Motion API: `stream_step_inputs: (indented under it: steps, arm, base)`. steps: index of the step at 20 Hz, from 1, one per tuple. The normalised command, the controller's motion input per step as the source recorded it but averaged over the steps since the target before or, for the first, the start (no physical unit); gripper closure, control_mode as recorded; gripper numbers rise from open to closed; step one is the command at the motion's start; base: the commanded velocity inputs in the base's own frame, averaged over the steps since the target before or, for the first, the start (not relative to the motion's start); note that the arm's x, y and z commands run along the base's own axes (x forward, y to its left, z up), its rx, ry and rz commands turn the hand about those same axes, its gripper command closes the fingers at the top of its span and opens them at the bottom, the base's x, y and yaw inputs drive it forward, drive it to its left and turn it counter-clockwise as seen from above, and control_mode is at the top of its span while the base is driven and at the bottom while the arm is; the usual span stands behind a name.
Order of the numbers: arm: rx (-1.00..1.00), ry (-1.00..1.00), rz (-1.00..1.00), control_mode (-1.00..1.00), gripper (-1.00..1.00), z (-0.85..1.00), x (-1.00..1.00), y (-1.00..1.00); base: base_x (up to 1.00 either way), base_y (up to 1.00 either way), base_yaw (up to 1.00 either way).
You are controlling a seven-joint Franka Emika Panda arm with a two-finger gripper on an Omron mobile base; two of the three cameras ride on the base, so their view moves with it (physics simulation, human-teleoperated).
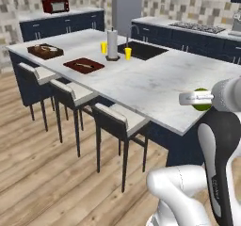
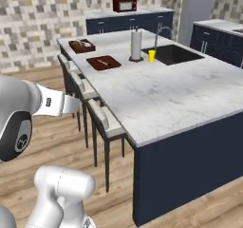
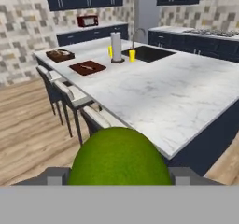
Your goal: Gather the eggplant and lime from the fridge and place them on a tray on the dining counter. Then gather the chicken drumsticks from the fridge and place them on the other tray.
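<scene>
A green lime (image 3: 119,157) sits between my fingertips, low in the hand view. My gripper (image 3: 119,175) is shut on the lime. From the left base view the lime (image 1: 202,100) peeks out behind my hand, over the near right corner of the dining counter (image 1: 150,84). Two dark trays lie at the counter's far left end: a nearer red-brown tray (image 1: 84,65) and a farther brown tray (image 1: 45,51). Each carries a small item too small to name. The eggplant and chicken drumsticks are out of view.
A paper towel roll (image 1: 112,44) and two yellow cups (image 1: 127,53) stand beside the sink (image 1: 143,50). Three stools (image 1: 117,119) line the counter's near side. A stovetop (image 1: 197,27) and a red microwave (image 1: 55,5) sit on the back counters. Wooden floor lies to the left.
</scene>
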Motion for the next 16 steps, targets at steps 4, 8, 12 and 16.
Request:
stream_step_inputs:
  steps: [4,8,12,16]
  arm:
    - [0.0,0.0,0.0,1.0,1.0,0.0,0.0,0.0]
    - [0.0,0.0,0.0,1.0,1.0,0.0,0.0,0.0]
    - [0.0,0.0,0.0,1.0,1.0,0.0,0.0,0.0]
    - [0.0,0.0,0.0,1.0,1.0,0.0,0.0,0.0]
  base:
    - [0.14,0.96,-0.48]
    - [0.13,1.0,-0.43]
    - [0.18,1.0,-0.3]
    - [0.36,1.0,-0.23]
